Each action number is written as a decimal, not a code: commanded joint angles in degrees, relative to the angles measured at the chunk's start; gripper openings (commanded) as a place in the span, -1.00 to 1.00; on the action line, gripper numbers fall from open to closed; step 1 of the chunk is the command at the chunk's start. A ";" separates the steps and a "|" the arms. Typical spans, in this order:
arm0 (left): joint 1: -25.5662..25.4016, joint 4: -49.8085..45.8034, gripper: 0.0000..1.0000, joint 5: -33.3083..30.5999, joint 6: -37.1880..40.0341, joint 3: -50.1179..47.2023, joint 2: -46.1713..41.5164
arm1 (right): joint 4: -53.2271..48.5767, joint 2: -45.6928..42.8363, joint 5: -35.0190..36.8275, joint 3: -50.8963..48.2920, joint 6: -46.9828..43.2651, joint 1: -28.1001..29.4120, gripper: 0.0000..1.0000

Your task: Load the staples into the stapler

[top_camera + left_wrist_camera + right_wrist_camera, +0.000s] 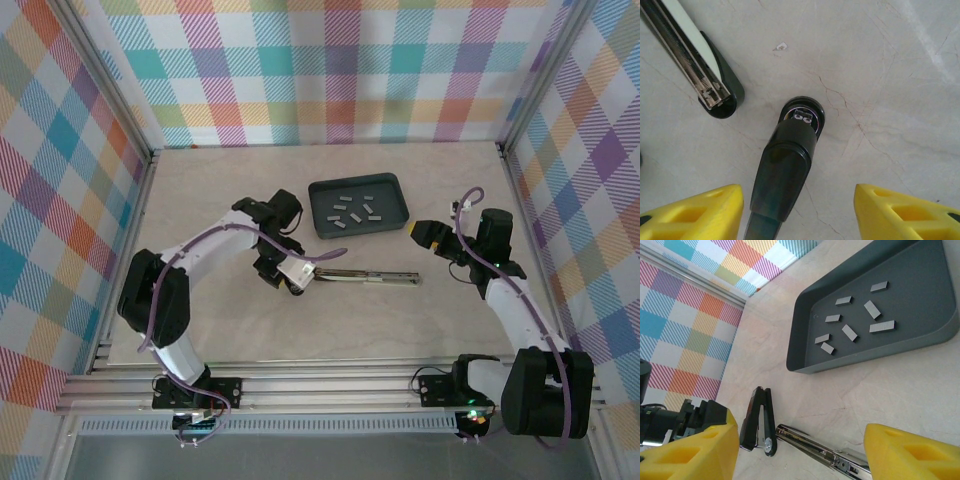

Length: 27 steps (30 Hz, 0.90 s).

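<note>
The stapler (365,276) lies opened on the table below the tray, its metal rail (820,451) stretched to the right and its black body (757,420) at the left end. Several small grey staples (850,332) lie loose in the dark tray (325,225). My left gripper (290,274) hovers at the stapler's black end. In the left wrist view its yellow fingers (700,212) stand apart round a black stapler arm (785,175), with a gap on each side. My right gripper (425,235) hangs open by the tray's right corner, nothing between its fingers (905,452).
The tray (805,362) sits at the back middle of the table. Checked walls and metal frame posts close in the left, right and back sides. Bare marbled tabletop (230,340) lies in front of the stapler and to the left.
</note>
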 commanded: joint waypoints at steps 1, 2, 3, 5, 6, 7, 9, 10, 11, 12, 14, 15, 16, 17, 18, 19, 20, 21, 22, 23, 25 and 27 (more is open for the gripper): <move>0.15 -2.57 0.22 2.17 3.01 2.48 2.76 | 1.56 -1.05 -0.39 -0.37 -2.54 0.37 0.33; 0.10 -2.64 0.22 2.19 3.01 2.89 3.30 | 1.43 -1.23 -0.20 -0.38 -2.78 0.39 0.33; 0.06 -2.81 0.23 2.13 3.30 3.46 4.03 | 1.32 -1.38 -0.20 -0.49 -2.98 0.39 0.33; 0.06 -3.20 0.23 2.20 3.92 4.27 5.24 | 1.23 -1.54 -0.26 -0.56 -3.20 0.37 0.33; 0.06 -3.44 0.22 2.22 4.24 4.73 5.79 | 1.14 -1.54 -0.29 -0.59 -3.36 0.38 0.33; -0.03 -3.64 0.21 2.14 4.49 5.01 6.42 | 1.16 -1.54 -0.20 -0.64 -3.39 0.38 0.33; -0.03 -3.73 0.19 2.03 4.59 5.28 7.48 | 1.14 -1.54 -0.20 -0.73 -3.60 0.37 0.33; 0.00 -3.69 0.17 1.94 4.56 5.29 7.97 | 1.12 -1.66 -0.20 -0.74 -3.65 0.39 0.33; -0.03 -3.60 0.16 1.96 4.57 5.27 8.42 | 1.08 -1.62 -0.20 -0.80 -3.73 0.39 0.33; -0.03 -3.56 0.16 2.01 4.50 5.29 8.86 | 0.93 -1.63 -0.24 -0.69 -3.81 0.32 0.33; -0.03 -3.60 0.14 2.44 4.39 5.43 9.91 | 0.55 -1.85 -0.59 -0.49 -3.99 0.38 0.33; -0.05 -3.56 0.12 2.56 4.48 5.62 10.48 | 0.28 -1.97 -0.65 -0.46 -4.17 0.37 0.33; -0.12 -3.56 0.10 2.57 4.39 5.71 11.01 | 0.05 -2.20 -0.64 -0.39 -4.41 0.37 0.33; -0.12 -3.62 0.08 2.57 4.41 5.92 11.52 | -0.22 -2.36 -0.57 -0.39 -4.65 0.38 0.33; -0.08 -3.65 0.06 2.63 4.37 6.02 11.98 | -0.52 -2.57 -0.55 -0.37 -4.86 0.36 0.33; -0.20 -3.60 0.05 2.83 4.33 6.12 12.30 | -0.72 -2.75 -0.39 -0.37 -5.13 0.39 0.33; -0.20 -3.41 0.02 2.99 4.28 6.13 12.46 | -0.87 -2.92 -0.23 -0.45 -5.29 0.39 0.33; -0.29 -3.30 -0.02 3.18 4.18 6.03 12.54 | -1.02 -2.99 -0.12 -0.56 -5.39 0.39 0.33; -0.37 -3.21 -0.09 3.27 4.03 6.01 12.48 | -1.12 -3.12 -0.18 -0.63 -5.49 0.39 0.33; -0.38 -3.22 -0.17 3.25 3.77 6.07 12.44 | -1.11 -3.21 -0.11 -0.82 -5.49 0.38 0.33; -0.47 -3.79 -0.34 3.14 3.12 6.42 11.90 | -1.18 -3.29 -0.02 -0.98 -5.42 0.38 0.33; -0.46 -4.16 -0.45 2.88 2.47 6.57 10.88 | -1.04 -3.28 -0.01 -1.21 -5.41 0.38 0.33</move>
